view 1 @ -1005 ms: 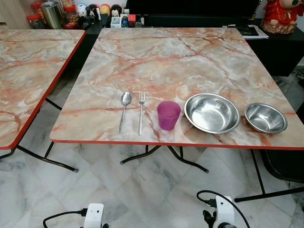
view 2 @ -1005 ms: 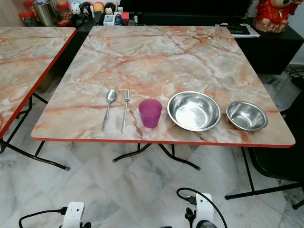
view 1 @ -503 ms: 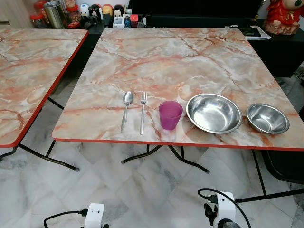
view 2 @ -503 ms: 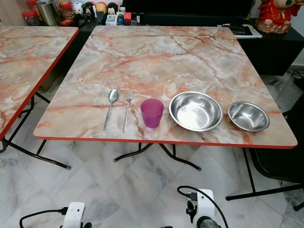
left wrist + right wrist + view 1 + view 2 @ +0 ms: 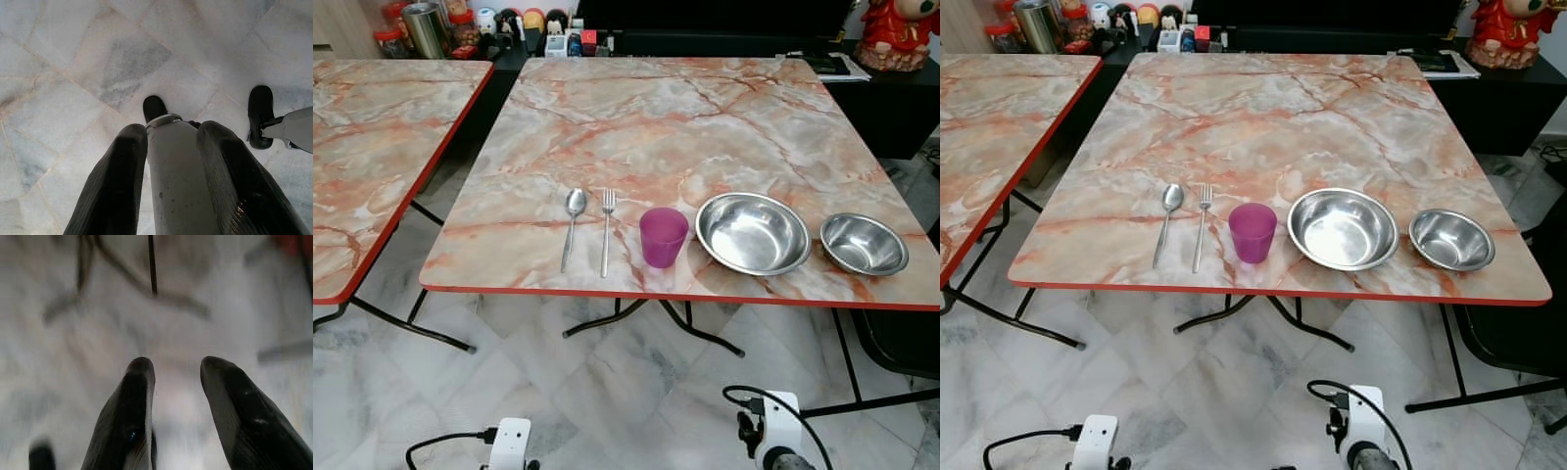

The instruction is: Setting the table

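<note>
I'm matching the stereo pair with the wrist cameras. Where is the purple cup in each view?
Left eye view: purple cup near the table's front edge, between the fork and the large steel bowl.
Right eye view: same spot, cup shifted toward picture left, again beside the large bowl.
Left wrist view: not in it; marble floor.
Right wrist view: not in it; blurred floor.
Shared landmark: large steel bowl.

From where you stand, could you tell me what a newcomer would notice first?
A row of tableware along the near edge of the marble-patterned table: spoon, fork, purple cup, large steel bowl, then small steel bowl at the robot's right. Both arms hang low over the tiled floor.
</note>
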`<state>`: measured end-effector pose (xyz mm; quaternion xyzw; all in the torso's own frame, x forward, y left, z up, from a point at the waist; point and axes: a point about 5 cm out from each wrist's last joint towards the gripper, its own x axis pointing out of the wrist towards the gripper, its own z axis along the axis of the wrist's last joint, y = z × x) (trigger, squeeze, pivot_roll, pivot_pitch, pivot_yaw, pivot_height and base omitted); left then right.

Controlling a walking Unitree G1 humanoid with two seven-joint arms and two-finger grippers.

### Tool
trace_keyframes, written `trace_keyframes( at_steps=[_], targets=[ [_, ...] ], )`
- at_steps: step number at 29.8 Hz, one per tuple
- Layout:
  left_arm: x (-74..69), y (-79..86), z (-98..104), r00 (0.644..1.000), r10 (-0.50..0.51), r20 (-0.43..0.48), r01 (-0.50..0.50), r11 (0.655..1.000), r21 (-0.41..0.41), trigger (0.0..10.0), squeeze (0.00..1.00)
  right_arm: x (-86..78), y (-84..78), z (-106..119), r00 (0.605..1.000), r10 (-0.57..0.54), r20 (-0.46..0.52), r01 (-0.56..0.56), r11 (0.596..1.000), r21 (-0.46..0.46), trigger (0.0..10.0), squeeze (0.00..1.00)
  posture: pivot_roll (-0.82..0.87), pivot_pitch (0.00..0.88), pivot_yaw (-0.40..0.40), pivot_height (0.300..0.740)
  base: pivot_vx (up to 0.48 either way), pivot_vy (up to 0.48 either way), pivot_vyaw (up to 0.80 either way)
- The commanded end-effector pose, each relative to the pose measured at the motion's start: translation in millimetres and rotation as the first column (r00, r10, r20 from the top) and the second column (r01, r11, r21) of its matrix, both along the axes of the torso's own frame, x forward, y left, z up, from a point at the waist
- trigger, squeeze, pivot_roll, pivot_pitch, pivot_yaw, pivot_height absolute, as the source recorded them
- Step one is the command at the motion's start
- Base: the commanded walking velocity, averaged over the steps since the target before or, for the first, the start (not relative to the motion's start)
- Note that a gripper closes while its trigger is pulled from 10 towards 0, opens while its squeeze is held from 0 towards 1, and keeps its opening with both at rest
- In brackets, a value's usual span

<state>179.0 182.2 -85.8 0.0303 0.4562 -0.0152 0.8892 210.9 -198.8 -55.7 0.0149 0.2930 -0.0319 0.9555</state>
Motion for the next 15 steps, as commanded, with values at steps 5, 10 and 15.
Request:
trace_keyframes(
  at_steps=[5, 10, 15],
  targets=[
    [-5.7, -2.0, -3.1, 0.999, -0.018, -0.027, 0.018, 1.0, -0.001, 10.0, 0.0, 17.8, 6.4, 15.3, 0.993, 0.027, 0.116, -0.027, 1.0, -0.004, 10.0, 0.0, -0.04, 0.116, 0.001, 0.74, 0.0, 0.0, 0.0],
    [-5.4, -2.0, -2.9, 1.0, -0.018, -0.025, 0.018, 1.0, -0.001, 10.0, 0.0, 14.4, 7.3, 12.0, 0.995, 0.026, 0.096, -0.026, 1.0, 0.0, 10.0, 0.0, -0.04, 0.118, 0.004, 0.74, 0.0, 0.0, 0.0],
    [-5.7, -0.5, -2.9, 0.999, -0.022, -0.026, 0.022, 1.0, 0.002, 10.0, 0.0, 8.2, 0.5, 12.4, 0.993, 0.009, 0.118, -0.008, 1.0, -0.01, 10.0, 0.0, -0.05, 0.119, 0.012, 0.74, 0.0, 0.0, 0.0]
  ],
)
